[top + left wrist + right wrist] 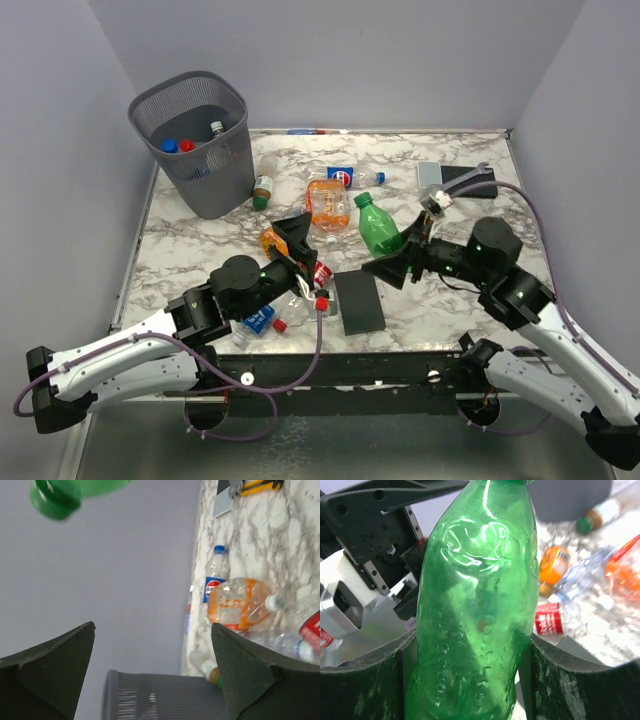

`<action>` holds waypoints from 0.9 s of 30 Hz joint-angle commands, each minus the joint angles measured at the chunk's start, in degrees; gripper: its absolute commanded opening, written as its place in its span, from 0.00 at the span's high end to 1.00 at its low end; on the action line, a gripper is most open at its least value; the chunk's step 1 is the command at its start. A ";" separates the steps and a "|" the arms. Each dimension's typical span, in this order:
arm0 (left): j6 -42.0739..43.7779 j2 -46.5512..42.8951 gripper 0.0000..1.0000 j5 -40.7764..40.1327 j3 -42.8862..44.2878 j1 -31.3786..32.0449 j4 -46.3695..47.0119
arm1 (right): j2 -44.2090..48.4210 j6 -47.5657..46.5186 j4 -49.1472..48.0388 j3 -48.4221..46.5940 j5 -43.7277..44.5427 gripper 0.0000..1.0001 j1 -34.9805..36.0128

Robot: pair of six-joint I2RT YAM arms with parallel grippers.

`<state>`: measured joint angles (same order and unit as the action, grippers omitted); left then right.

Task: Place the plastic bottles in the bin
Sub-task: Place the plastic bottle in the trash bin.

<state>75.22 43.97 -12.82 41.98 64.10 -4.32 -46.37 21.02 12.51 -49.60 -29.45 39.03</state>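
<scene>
The dark mesh bin (190,140) stands at the far left with three bottles inside. My right gripper (398,252) is shut on a green bottle (378,228); in the right wrist view both pads press the green bottle's (475,605) sides. My left gripper (298,245) is open and holds nothing, its jaws spread wide. On the marble lie an orange bottle (328,205), a blue-labelled clear bottle (350,177), an amber bottle (263,188), a small orange bottle (272,240), a red-labelled bottle (320,272) and a blue-labelled bottle (258,320).
A black slab (358,303) lies near the front edge between the arms. A grey slab (432,172) and a wrench (470,178) lie at the far right. Grey walls close in the table on three sides.
</scene>
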 commanded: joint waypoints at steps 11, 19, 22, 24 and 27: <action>-91.50 7.62 0.01 9.68 10.60 -1.38 21.04 | 9.71 3.73 -20.69 12.31 10.43 0.63 0.09; -126.71 18.56 0.01 26.77 9.74 -15.49 45.91 | 9.86 4.56 -22.27 13.52 7.31 0.63 0.07; -127.99 20.86 0.01 26.22 11.55 -15.75 46.15 | 9.83 4.45 -22.06 13.61 6.48 0.63 0.08; -128.33 22.68 0.01 26.98 13.41 -15.83 46.15 | 9.28 4.10 -21.79 13.45 5.44 0.62 0.09; -130.08 26.37 0.09 29.74 16.61 -15.76 46.15 | 7.97 3.86 -21.75 12.96 4.00 0.62 0.09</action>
<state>-47.83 66.67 10.90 53.32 48.36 36.64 -37.47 25.10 -7.70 -36.75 -22.44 39.00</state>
